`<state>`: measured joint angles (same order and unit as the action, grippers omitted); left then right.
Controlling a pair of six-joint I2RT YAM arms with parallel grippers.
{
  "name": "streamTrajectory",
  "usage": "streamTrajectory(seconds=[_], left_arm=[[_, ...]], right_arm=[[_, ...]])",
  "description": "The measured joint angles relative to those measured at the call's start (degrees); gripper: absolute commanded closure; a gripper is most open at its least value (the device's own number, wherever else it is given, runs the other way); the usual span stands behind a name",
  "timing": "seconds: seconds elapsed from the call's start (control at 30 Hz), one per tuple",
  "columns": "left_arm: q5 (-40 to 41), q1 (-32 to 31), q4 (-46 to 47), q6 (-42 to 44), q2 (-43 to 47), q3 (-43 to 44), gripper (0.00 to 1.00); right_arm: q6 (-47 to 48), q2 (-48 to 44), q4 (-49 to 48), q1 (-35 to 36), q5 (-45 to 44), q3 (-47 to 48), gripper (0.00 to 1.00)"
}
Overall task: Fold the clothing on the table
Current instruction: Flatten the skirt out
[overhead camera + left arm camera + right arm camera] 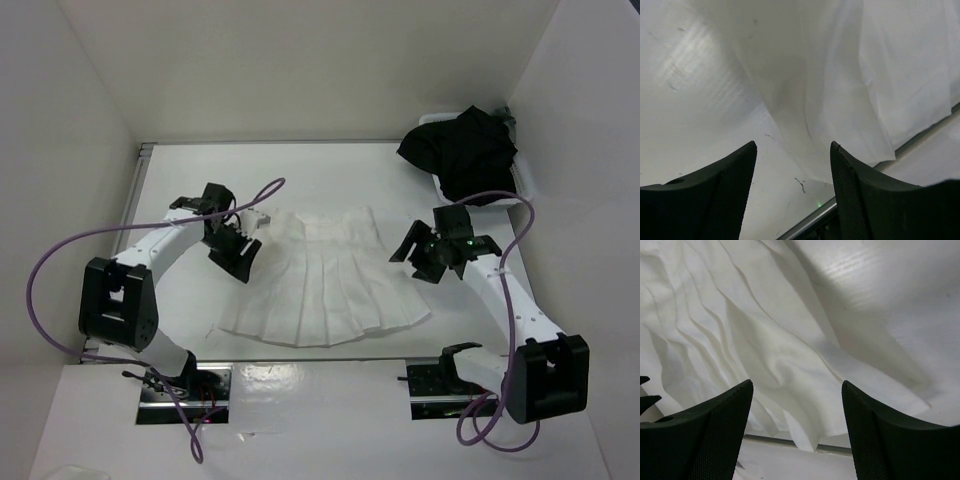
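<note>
Top external view: one piece of the clothing (325,285), white and pleated, lies spread flat at the middle of the table (300,170). Its narrow waist end points to 12 o'clock and its wide hem fans toward 6 o'clock, close to the metal rail (300,352) at the near edge.

Two arms reach in, one on each side. The left gripper (237,250) sits at about 10 o'clock from the garment's centre, just at its upper left corner. The right gripper (432,258) sits at about 3 o'clock, just off the right edge. Two purple cables (55,260) loop away, one from each arm. One black garment (462,150) is heaped in the far corner at about 1 o'clock, well apart from the white one.

In the left wrist view both fingers (725,190) are spread, with nothing between them. Bare table and the garment's side edge lie below them. In the right wrist view the two fingers (880,435) are likewise released and hold nothing, with pleated cloth beneath them.
</note>
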<state>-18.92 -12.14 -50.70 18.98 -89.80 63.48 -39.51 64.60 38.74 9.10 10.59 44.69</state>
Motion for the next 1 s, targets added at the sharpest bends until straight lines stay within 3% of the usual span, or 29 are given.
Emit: streamTrajectory(seconds=[0.17,0.2,0.23,0.3,0.43,0.57,0.83,1.0], left_arm=[[1.7,-0.3,4.6,-0.3,1.5,4.7,0.26],[1.7,-0.7,6.4,-0.9,1.4,6.3,0.26],[1.8,-1.3,8.3,-1.2,1.0,7.8,0.26],[1.7,-2.9,11.9,-1.4,-1.1,11.3,0.29],[1.6,-5.9,18.2,-1.4,-8.9,16.8,0.32],[1.6,-7.6,19.6,-1.4,-15.9,20.9,0.34],[10.2,-7.6,25.6,-2.9,-30.0,27.6,0.37],[13.3,-6.7,26.4,-4.1,-32.9,28.5,0.34]], right_arm=[[1.2,2.3,-1.5,0.2,-1.2,3.4,0.25],[1.5,3.4,-2.0,0.3,-1.2,3.4,0.29],[1.8,4.8,-2.5,0.7,-1.2,3.4,0.4],[2.3,8.6,-3.1,1.9,-1.4,4.9,0.48],[3.7,20.0,-7.2,4.1,-0.6,15.2,0.75],[4.0,31.6,-15.4,5.3,1.0,24.6,0.85],[0.6,54.8,-20.5,5.9,4.2,35.3,0.96],[-1.3,57.4,-20.3,5.6,2.6,39.5,0.97]])
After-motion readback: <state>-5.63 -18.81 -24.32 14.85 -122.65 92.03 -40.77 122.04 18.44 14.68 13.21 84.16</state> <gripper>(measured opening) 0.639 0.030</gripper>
